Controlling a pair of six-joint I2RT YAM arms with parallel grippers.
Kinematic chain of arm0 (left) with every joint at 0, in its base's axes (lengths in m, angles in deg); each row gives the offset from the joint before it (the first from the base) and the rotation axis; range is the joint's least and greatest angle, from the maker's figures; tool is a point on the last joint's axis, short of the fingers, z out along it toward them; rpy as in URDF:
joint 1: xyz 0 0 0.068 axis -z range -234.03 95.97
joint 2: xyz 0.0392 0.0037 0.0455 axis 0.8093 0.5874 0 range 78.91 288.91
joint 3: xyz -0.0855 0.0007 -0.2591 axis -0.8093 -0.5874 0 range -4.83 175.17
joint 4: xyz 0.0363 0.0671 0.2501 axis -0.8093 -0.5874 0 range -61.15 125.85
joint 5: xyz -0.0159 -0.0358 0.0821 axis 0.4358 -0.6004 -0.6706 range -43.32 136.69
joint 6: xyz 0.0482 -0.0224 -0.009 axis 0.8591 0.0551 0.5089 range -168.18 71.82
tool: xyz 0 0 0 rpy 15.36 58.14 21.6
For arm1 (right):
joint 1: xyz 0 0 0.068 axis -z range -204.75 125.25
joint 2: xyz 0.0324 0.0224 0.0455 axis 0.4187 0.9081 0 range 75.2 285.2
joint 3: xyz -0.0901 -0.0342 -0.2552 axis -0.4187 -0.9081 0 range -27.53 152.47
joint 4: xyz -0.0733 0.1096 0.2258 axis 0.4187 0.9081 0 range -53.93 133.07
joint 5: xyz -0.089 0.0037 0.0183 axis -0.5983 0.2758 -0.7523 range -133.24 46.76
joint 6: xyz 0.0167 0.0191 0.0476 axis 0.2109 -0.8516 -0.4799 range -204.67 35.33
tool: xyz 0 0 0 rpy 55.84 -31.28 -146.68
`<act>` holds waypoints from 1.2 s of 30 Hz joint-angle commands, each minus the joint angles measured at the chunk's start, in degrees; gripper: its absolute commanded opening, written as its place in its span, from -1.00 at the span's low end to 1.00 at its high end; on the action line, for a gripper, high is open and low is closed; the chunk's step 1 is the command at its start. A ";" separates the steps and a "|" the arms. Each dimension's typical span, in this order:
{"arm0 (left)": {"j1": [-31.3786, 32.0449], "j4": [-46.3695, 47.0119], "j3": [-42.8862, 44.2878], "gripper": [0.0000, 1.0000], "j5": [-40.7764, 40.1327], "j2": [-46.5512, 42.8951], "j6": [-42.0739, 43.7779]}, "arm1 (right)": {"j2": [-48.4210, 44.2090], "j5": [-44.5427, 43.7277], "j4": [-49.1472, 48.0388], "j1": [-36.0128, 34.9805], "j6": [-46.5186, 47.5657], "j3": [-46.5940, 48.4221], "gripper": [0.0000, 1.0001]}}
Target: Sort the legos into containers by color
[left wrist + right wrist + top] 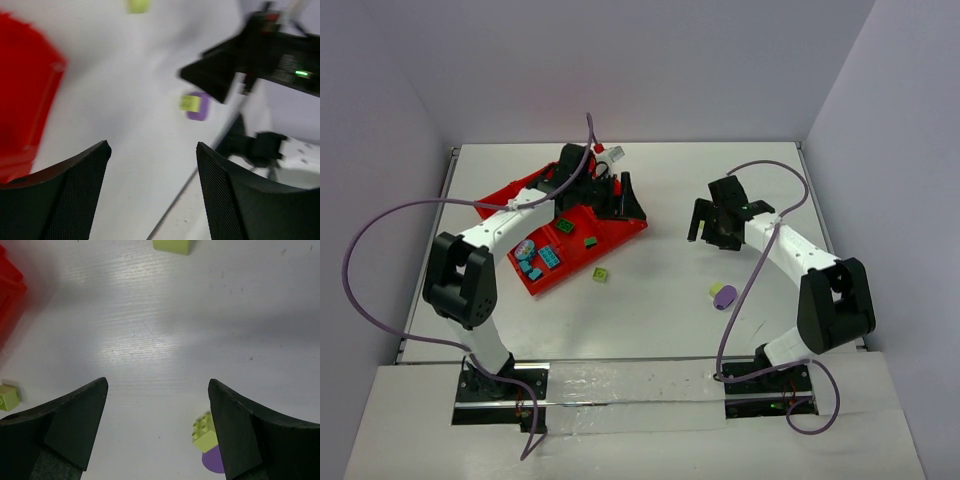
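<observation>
The red tray of containers (pixel 620 232) lies left of centre, and its edge shows in the left wrist view (pixel 25 100) and the right wrist view (pixel 10 285). Inside it are teal legos (pixel 550 256) and green legos (pixel 566 227). A yellow-green lego on a purple piece (pixel 723 294) lies on the table, also seen as a clump (pixel 195 105) and a brick (pixel 205 432). A loose yellow-green lego (pixel 601 273) sits by the tray's near edge. My left gripper (pixel 615 195) (pixel 152 145) hovers at the tray's far right, open and empty. My right gripper (pixel 708 228) (pixel 157 382) hangs open over bare table beyond the clump.
A round multicoloured piece (pixel 524 247) rests in the tray's near-left part. Yellow-green bricks show at the top (pixel 172 245) and the left edge (pixel 7 397) of the right wrist view. White walls enclose the table on three sides.
</observation>
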 commanded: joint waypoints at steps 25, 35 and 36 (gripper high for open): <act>10.07 -9.85 -18.63 0.66 -46.88 -3.14 -1.62 | -5.59 -2.09 2.35 0.44 -0.50 0.77 0.82; 10.90 -9.33 -17.42 0.18 -46.60 0.80 -1.46 | -6.07 -2.50 2.86 0.46 -0.31 0.61 0.82; 11.21 -9.81 -17.16 0.07 -47.04 0.80 -1.42 | -6.20 -2.59 2.86 0.50 -0.31 0.52 0.82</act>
